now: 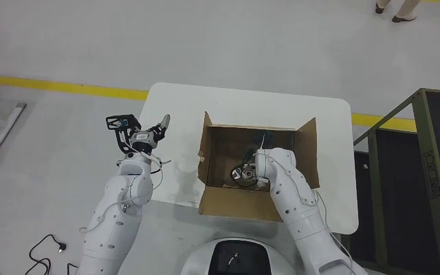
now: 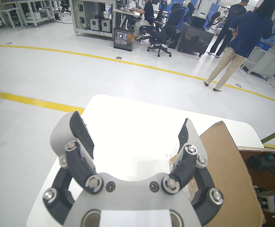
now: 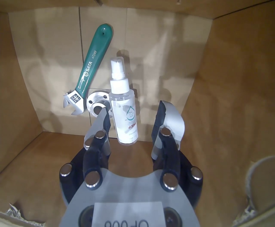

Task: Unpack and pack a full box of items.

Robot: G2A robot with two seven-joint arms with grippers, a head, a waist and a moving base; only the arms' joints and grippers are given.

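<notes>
Right claw spread wide inside the cardboard box, spray bottle on its floor between the fingers, wrench and flange just beyond, left claw likewise spread, over the bench beside the box.

A pale grey floor carries curved yellow lines. Black office chairs stand near a desk, with metal-framed workbenches at the far side.

A white round-cornered table carries one open cardboard box, its flaps standing up.
</notes>
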